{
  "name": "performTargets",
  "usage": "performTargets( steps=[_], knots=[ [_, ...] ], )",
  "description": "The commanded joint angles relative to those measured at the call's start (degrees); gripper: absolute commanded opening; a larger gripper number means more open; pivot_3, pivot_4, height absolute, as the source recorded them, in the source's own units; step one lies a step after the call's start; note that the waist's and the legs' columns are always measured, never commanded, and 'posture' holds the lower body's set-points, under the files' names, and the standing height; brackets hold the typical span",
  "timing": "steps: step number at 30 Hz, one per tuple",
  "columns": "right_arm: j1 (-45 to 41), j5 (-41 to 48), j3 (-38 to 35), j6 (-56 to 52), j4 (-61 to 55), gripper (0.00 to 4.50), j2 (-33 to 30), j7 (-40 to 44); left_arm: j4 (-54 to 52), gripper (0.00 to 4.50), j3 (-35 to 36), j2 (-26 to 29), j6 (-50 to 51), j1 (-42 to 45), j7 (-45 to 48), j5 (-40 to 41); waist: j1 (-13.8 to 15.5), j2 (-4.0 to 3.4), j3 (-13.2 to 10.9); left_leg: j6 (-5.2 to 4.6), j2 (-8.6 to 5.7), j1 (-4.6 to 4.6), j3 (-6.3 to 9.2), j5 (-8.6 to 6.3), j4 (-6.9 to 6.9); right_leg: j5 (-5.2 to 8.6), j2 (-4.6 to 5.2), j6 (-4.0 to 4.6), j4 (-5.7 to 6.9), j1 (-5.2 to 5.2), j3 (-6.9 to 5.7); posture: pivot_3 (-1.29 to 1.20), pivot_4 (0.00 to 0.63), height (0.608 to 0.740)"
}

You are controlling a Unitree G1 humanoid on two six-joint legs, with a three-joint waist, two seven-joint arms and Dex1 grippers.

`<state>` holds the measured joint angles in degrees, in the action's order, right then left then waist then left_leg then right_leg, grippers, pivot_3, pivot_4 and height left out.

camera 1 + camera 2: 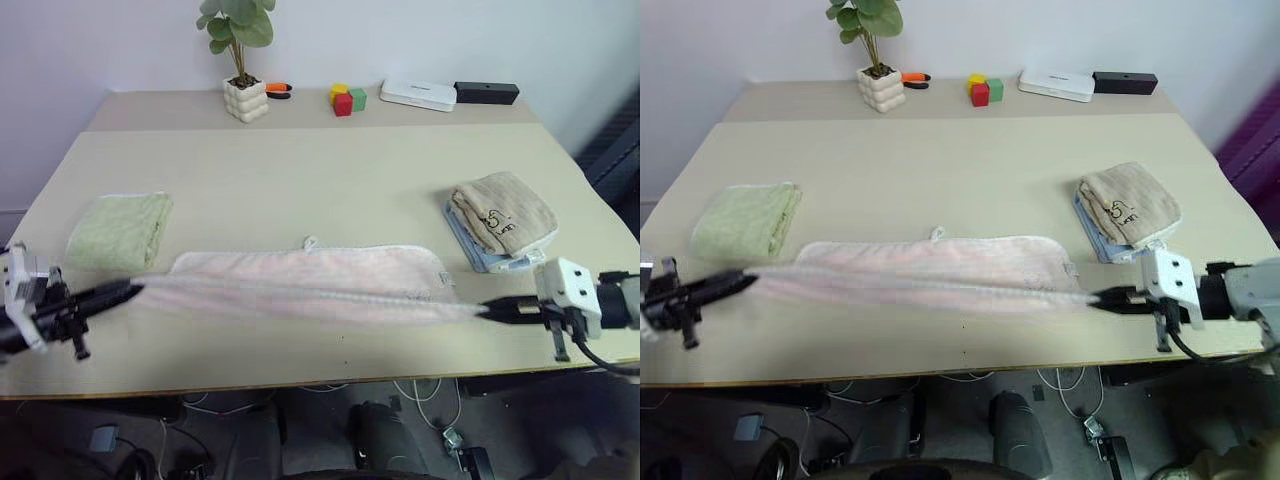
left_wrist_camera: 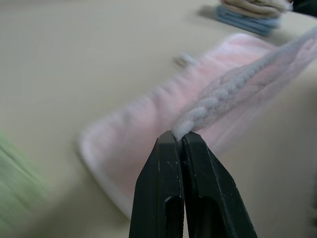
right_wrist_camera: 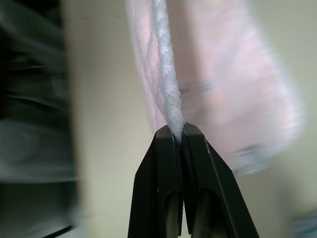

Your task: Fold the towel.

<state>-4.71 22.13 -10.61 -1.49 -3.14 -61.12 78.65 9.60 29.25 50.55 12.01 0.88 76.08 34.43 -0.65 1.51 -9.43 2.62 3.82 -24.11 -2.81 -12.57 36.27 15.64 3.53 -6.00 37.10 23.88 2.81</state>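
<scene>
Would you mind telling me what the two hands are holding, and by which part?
The towel: the left hand and right hand each pinch one end of its near edge.

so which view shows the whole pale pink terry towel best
The left eye view: the pale pink terry towel lies across the table, its near edge pinched between the left gripper and right gripper. The right eye view matches. Each wrist view shows one pinched end and blurred cloth.

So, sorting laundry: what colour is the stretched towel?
Pale pink towel with whitish edging; left eye view.
</scene>
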Motion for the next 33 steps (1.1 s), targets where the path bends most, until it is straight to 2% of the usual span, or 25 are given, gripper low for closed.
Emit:
performTargets(
  steps=[1,6,13,21,28,31,33],
  knots=[
    [-5.86,-4.01,2.19,4.21,5.16,0.06,2.25,-2.61,2.44,0.0,-1.92,-0.84,-3.89,3.57,-1.68,-2.48,-0.05,0.0,0.0,-0.01,0.0,0.0,0.0,-0.01,-0.01,-0.01,-0.01,-0.01,0.01,0.0,0.0,0.0,0.15,0.74],
    [-15.04,-11.24,6.44,12.43,14.39,0.06,6.1,-7.02,8.19,0.0,-5.1,-2.42,-7.89,9.42,-3.13,-5.47,-0.15,-0.03,0.0,-0.02,0.02,0.01,-0.01,0.0,-0.04,-0.12,-0.08,-0.22,0.13,0.09,0.0,0.0,0.15,0.74],
    [-22.79,-17.55,10.19,20.12,24.03,0.06,9.91,-12.21,13.3,0.0,-7.94,-4.48,-14.02,10.68,-3.75,-9.06,-0.04,-0.04,0.0,-0.01,0.02,-0.01,-0.01,0.0,-0.03,-0.13,-0.09,-0.24,0.13,0.08,0.01,0.0,0.15,0.74],
    [-26.08,-21.07,12.84,23.27,29.36,0.06,11.61,-14.91,16.67,0.0,-9.65,-6.43,-16.61,9.36,-4.36,-11.07,-0.13,-0.04,0.0,-0.01,0.02,0.0,-0.01,0.0,-0.03,-0.14,-0.08,-0.24,0.14,0.07,0.01,0.0,0.15,0.74],
    [-28.14,-23.16,14.52,24.36,32.83,0.06,12.77,-16.6,19.8,0.0,-11.28,-7.83,-15.3,12.05,-7.57,-12.32,0.02,-0.04,0.0,-0.01,0.02,0.0,-0.01,0.0,-0.02,-0.14,-0.08,-0.25,0.15,0.06,0.01,0.0,0.15,0.74],
    [-28.4,-23.03,14.76,22.97,33.59,0.06,13.59,-16.56,21.53,0.0,-12.15,-8.71,-11.29,14.41,-8.66,-11.67,0.02,-0.04,0.0,-0.01,0.02,0.01,-0.01,0.0,-0.01,-0.15,-0.09,-0.26,0.15,0.04,0.01,0.0,0.15,0.74],
    [-28.42,-22.64,14.54,21.98,33.62,0.0,13.98,-16.49,22.44,0.59,-12.46,-9.08,-11.02,15.57,-9.89,-12.11,-0.06,-0.04,0.0,-0.01,0.02,0.01,-0.01,0.0,-0.01,-0.15,-0.09,-0.27,0.16,0.04,0.0,0.0,0.15,0.74]
  ],
)
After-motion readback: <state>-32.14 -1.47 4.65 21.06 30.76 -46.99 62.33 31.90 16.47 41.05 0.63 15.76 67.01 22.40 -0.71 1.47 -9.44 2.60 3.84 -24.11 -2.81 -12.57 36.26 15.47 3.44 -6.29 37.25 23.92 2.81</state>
